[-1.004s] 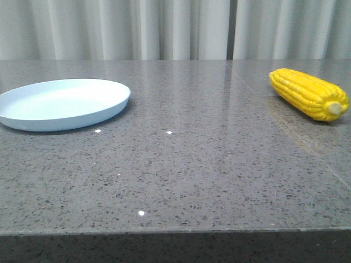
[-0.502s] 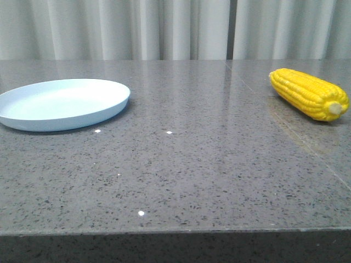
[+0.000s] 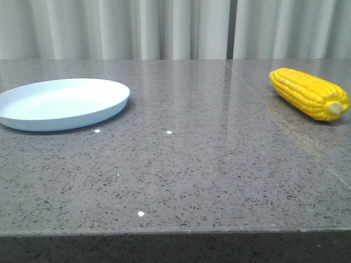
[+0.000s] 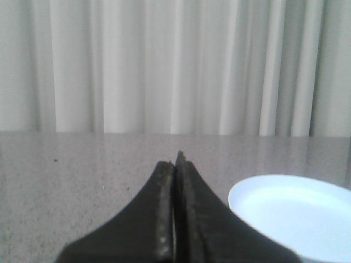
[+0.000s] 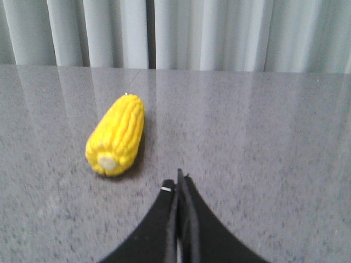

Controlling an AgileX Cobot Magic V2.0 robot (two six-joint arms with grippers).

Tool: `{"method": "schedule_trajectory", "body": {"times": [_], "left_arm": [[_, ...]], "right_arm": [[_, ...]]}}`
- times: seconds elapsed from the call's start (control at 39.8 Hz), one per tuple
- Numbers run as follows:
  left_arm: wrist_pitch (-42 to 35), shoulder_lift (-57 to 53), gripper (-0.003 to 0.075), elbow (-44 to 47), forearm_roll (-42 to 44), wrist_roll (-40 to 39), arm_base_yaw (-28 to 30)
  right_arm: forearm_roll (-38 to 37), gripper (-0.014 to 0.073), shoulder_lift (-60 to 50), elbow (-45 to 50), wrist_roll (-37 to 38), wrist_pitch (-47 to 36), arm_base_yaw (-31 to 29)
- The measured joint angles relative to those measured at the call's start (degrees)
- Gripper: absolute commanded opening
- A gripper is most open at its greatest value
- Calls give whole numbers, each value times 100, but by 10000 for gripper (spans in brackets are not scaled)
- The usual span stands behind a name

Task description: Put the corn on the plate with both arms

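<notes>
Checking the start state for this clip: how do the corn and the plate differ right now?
The corn is bright yellow and ridged; the plate is pale blue and smooth. The corn lies on the table's right side, the plate on its left. The corn is a cob lying lengthwise, the plate round and shallow. Neither is touched by a gripper.

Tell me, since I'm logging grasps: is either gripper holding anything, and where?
Nothing held. Left gripper and right gripper are shut, empty; the corn lies on the table.

Low front view; forward-facing wrist views.
</notes>
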Motion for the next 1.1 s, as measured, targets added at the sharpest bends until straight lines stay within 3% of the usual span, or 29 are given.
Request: {"method": "schedule_trajectory", "body": {"times": [0.18, 0.3, 0.48, 0.63, 0.75, 0.88, 0.93, 1.0, 1.1], "left_arm": [[325, 266, -20, -932, 38, 0, 0], [668, 1019, -20, -1680, 261, 0, 0], [791, 2079, -20, -2271, 387, 0, 0], [791, 2369, -6, -2347, 391, 0, 0], [791, 2394, 162, -2347, 400, 0, 0], [791, 2394, 459, -2347, 400, 0, 0], [791, 2394, 529, -2347, 400, 0, 0], [791, 2394, 571, -2347, 400, 0, 0], [791, 2394, 566, -2347, 400, 0, 0]], "right_arm": [[0, -60, 151, -1243, 0, 1014, 0], [0, -60, 904, -2110, 0, 1580, 0], [94, -60, 2051, -2881, 0, 1721, 0], [224, -25, 2517, -3044, 0, 1731, 0], [269, 159, 2556, -3044, 0, 1707, 0], [269, 433, 2556, -3058, 0, 1694, 0], [269, 506, 2556, -3058, 0, 1686, 0], [269, 571, 2556, -3058, 0, 1681, 0], [269, 572, 2556, -3058, 0, 1673, 0]]}}
